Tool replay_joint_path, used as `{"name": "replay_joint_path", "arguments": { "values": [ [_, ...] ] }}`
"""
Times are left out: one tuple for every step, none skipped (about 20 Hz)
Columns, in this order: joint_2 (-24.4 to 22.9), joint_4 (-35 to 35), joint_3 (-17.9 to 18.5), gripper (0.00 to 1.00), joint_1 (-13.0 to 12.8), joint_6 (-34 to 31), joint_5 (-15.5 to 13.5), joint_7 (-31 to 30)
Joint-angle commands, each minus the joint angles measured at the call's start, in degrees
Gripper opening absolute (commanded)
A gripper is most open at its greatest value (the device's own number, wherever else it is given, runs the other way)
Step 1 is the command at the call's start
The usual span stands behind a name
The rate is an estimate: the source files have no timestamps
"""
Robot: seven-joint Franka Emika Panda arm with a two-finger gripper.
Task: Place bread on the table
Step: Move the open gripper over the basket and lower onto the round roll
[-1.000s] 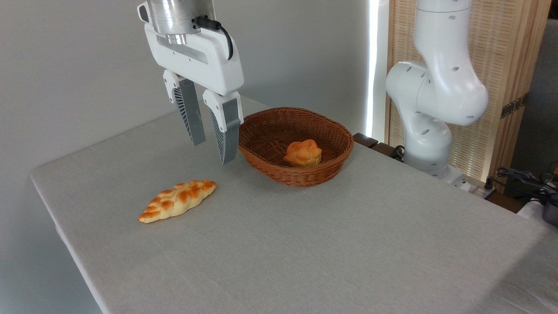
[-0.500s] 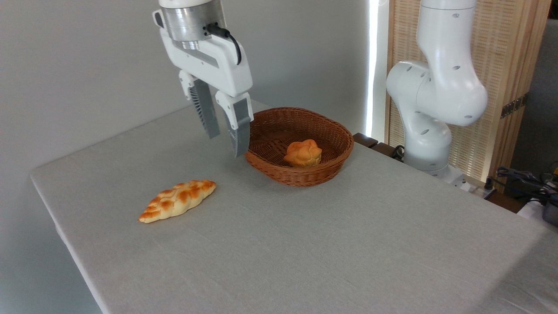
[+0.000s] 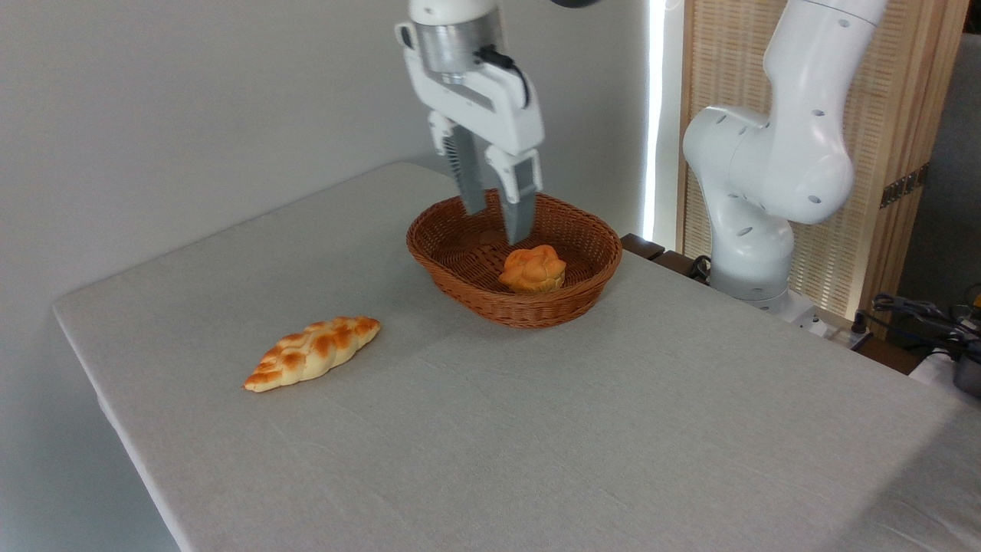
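Hanging over the basket (image 3: 586, 230), the gripper (image 3: 497, 220) has its fingers (image 3: 519, 207) parted and empty. Sitting on the basket floor, the bread (image 3: 533, 269) lies just below and slightly right of them, not yet on the bench (image 3: 536, 429).

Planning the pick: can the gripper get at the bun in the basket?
Probably yes: the open gripper hangs just above the bun, nothing covers it, and the basket is open-topped.

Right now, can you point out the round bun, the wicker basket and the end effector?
round bun (image 3: 533, 269), fixed camera view, on its knotted top.
wicker basket (image 3: 529, 311), fixed camera view, on its near outer wall.
end effector (image 3: 497, 225), fixed camera view, midway between its fingertips.
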Motion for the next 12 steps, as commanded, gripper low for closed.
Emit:
{"name": "replay_joint_path", "arguments": {
  "values": [
    [-3.1,-7.8,0.6,1.0,-4.2,3.1,-1.2,0.3],
    [-3.1,-8.7,0.6,1.0,-4.8,3.8,-1.2,0.3],
    [-3.0,-9.8,0.6,1.0,-5.5,4.9,-1.3,0.3],
    [-2.9,-10.9,0.5,1.0,-6.7,6.4,-1.3,0.3],
    [-2.7,-12.1,0.6,1.0,-8.2,7.7,-1.3,0.2],
    [-2.6,-12.5,0.6,1.0,-8.6,8.2,-1.3,0.2],
    [-2.5,-13.4,0.6,1.0,-8.7,8.9,-1.3,0.3],
    [-2.5,-14.1,0.6,1.0,-8.6,9.0,-1.3,0.4],
    [-2.5,-14.6,0.6,1.0,-8.6,9.0,-1.2,0.5],
    [-2.3,-15.2,0.6,1.0,-8.6,9.4,-1.2,0.6],
    [-2.2,-15.6,0.6,1.0,-8.6,9.6,-1.2,0.6],
    [-2.0,-16.3,0.6,1.0,-8.7,10.2,-1.1,0.6]
  ]
}}
